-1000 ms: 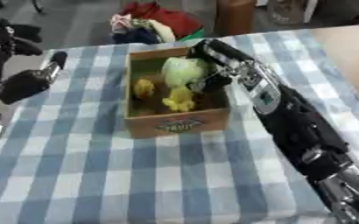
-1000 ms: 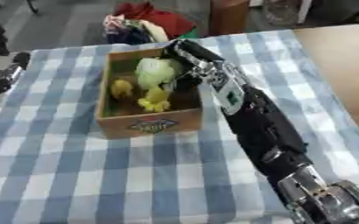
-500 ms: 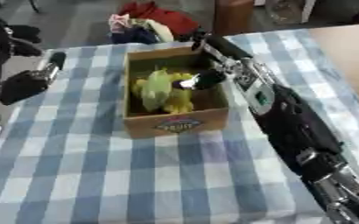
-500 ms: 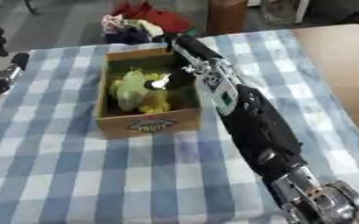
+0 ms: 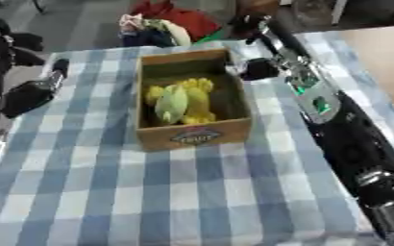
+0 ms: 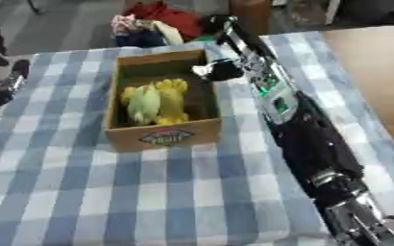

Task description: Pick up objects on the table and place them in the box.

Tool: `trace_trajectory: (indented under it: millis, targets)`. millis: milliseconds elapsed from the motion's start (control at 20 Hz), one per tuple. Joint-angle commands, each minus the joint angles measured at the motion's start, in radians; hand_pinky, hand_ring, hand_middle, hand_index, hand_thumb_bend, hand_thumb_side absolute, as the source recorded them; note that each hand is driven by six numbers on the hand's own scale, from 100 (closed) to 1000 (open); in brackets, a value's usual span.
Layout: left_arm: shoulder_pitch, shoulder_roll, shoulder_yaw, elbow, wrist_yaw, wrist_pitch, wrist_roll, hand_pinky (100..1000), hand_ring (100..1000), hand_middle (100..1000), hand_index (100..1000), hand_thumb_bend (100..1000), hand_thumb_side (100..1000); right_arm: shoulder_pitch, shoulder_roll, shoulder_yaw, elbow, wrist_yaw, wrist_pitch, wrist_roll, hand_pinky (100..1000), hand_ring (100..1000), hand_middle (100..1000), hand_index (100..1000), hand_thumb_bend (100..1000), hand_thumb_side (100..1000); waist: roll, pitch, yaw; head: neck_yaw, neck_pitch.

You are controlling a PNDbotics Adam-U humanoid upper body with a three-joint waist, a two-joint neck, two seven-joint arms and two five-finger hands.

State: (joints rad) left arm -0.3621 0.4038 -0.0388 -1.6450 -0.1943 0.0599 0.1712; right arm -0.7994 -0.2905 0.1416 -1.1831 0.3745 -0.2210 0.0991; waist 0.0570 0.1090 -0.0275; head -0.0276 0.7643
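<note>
I see a table point(image 5: 192, 192) covered by a blue-and-white checked cloth, with the cardboard box point(image 5: 192, 103) standing on it toward the far side and holding yellow toys point(image 5: 193, 93) and a pale green one point(image 5: 172, 104). My right hand point(image 6: 220, 23) reaches past the box's far right corner, over the table's far edge; I cannot tell how its fingers sit, nor those of my left hand point(image 5: 28, 93) at the left edge. Beyond the table lies a heap of red and mixed cloth point(image 5: 163, 21) on a grey floor, and a bare wooden surface point(image 6: 373, 72) adjoins on the right.
</note>
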Motion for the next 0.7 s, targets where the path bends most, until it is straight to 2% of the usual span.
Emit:
trace_trajectory:
  millis: [50,350,700]
  targets:
    - [0.003,0.010,0.002,0.002,0.034,-0.015,0.030,712,594,611,716,344,157,0.006,-0.055,-0.015,-0.087,-0.093,0.023,0.009,626,759,665,816,449,194,-0.001,-0.012,-0.004,0.011,-0.006]
    - [0.029,-0.015,-0.028,0.020,0.077,-0.043,0.041,725,635,656,723,333,162,0.049,-0.084,-0.018,-0.168,-0.169,0.049,0.029,628,775,704,827,447,195,-0.004,-0.013,-0.015,0.021,-0.002]
    - [0.056,-0.022,-0.072,0.051,0.098,-0.070,-0.001,745,698,725,750,332,178,0.066,-0.084,-0.020,-0.199,-0.213,0.052,0.056,630,791,725,837,444,206,-0.007,-0.013,-0.019,0.025,0.000]
